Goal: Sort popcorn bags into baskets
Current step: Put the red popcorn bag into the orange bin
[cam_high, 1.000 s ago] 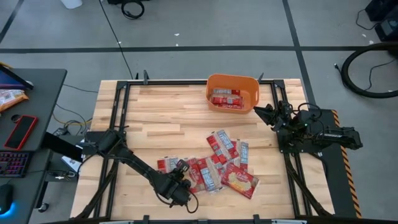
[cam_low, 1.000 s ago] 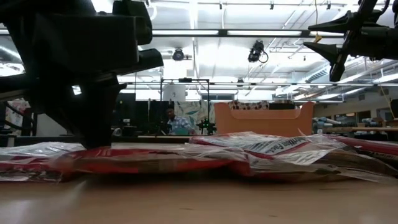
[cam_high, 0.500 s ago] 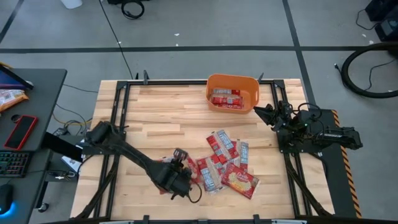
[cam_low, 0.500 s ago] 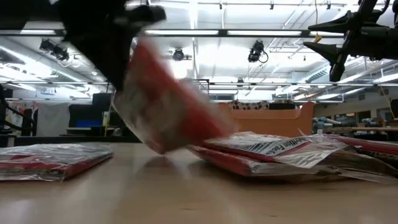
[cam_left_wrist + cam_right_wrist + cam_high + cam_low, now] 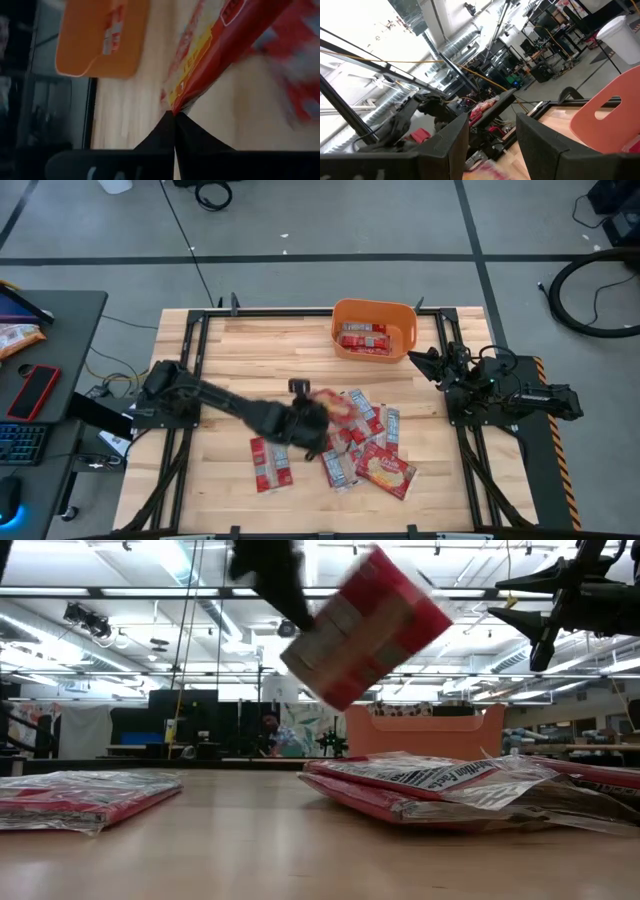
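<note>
Packets lie nearest of all in the low view: one stray popcorn bag (image 5: 85, 798) flat on the wooden table (image 5: 240, 355), well to one side of the orange basket (image 5: 375, 328), and the loose heap of remaining bags (image 5: 365, 450) on the near side of that basket, slumped over one another as dropped stock does. Above the heap, the left gripper (image 5: 318, 412) is clamped on a single red bag (image 5: 365, 625), fingers pressed together on its edge so the packet hangs tilted and clear of the table; pinching one edge looks like the way to peel one bag off the pile. The held bag sits right at the pincer tips (image 5: 174, 116), between the heap and the basket, not yet over it. The basket already holds a few bags (image 5: 362, 335). Just beside the basket's right side, above the table top, the right gripper (image 5: 420, 360) waits with fingers spread and holding nothing.
</note>
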Tool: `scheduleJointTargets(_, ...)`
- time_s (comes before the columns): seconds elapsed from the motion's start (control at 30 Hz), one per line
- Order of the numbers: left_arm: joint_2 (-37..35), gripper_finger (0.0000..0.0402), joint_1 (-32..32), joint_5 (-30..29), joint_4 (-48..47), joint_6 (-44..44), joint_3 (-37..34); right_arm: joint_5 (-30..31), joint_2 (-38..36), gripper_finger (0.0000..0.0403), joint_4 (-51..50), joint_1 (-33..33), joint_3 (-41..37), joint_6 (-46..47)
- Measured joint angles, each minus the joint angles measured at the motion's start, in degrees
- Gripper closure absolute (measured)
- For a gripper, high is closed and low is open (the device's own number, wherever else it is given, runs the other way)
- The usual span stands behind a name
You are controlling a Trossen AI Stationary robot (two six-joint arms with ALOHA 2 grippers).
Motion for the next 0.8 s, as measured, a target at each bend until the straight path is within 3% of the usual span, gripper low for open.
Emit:
scheduleJointTargets(0.2,0.3,0.0399,7.9,0.4,13.0,-0.1,0.0,0.0,0.0,0.0233,0.0,0.0,0.0,0.0)
scheduleJointTargets(0.5,0.3,0.0397,19.4,12.7,29.7,3.7,0.0,0.0,0.0,0.0233,0.0,0.0,0.0,0.0)
scheduleJointTargets(0.8,0.4,0.0396,26.9,15.6,35.8,4.2,-0.1,0.0,0.0,0.0233,0.0,0.0,0.0,0.0)
